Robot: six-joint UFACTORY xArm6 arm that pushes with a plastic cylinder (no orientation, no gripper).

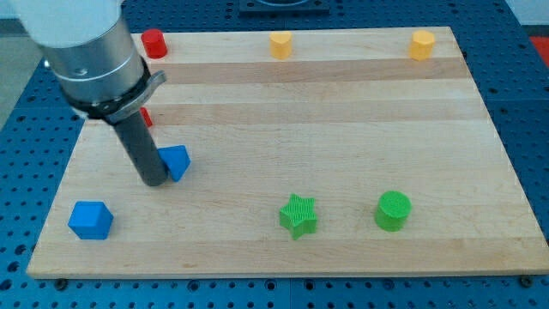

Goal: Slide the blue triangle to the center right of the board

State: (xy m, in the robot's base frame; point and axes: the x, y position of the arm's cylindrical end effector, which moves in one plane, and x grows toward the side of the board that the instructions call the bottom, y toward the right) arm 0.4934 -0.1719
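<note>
The blue triangle lies on the left part of the wooden board. My tip is at the end of the dark rod, right against the triangle's left side, partly covering it. The rod comes down from the arm at the view's top left.
A blue cube sits at the bottom left. A green star and a green cylinder sit at the bottom middle-right. A red cylinder is at the top left, another red block is half hidden behind the rod. Two yellow blocks sit along the top.
</note>
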